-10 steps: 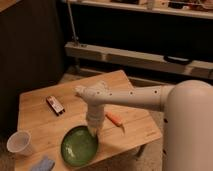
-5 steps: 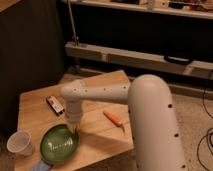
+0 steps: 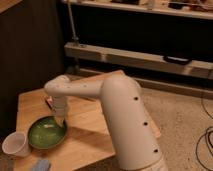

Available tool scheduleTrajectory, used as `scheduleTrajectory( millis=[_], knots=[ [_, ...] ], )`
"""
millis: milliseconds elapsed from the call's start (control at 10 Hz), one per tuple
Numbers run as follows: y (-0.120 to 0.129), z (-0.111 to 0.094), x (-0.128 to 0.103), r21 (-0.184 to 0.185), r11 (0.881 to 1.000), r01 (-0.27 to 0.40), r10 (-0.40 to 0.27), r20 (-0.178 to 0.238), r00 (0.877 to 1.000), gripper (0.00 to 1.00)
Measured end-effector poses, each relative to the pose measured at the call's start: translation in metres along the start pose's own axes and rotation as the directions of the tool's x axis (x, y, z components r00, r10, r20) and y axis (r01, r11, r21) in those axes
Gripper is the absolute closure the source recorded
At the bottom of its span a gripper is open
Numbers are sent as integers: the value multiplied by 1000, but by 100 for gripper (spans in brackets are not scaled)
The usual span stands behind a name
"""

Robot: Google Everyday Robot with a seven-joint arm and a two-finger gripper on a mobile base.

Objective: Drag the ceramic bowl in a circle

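The ceramic bowl [image 3: 46, 135], green and glossy with a darker rim, sits on the wooden table [image 3: 85, 135] near its front left corner. My gripper [image 3: 60, 122] points straight down from the white arm [image 3: 120, 115] and meets the bowl at its far right rim. It is shut on that rim. A small pale fleck lies inside the bowl.
A white cup [image 3: 15, 145] stands just left of the bowl, close to its rim. A blue object [image 3: 41, 165] lies at the table's front edge. A dark reddish item [image 3: 48, 102] peeks out behind the wrist. My bulky arm covers the table's right half. Metal shelving [image 3: 150, 57] runs behind.
The gripper has swept left and slightly toward the back of the table with the bowl in tow. The bowl now lies closer to the white cup. The arm has swung across the table's right side.
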Motion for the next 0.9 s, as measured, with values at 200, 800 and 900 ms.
scheduleTrajectory(
  millis=[200, 800, 900],
  knots=[
    [1, -1, 0, -4, 1000, 1, -1, -1, 1000, 82],
    [95, -57, -5, -184, 973, -142, 129, -79, 988, 82],
    [114, -66, -7, -209, 963, -170, 154, -89, 984, 82]
  ],
)
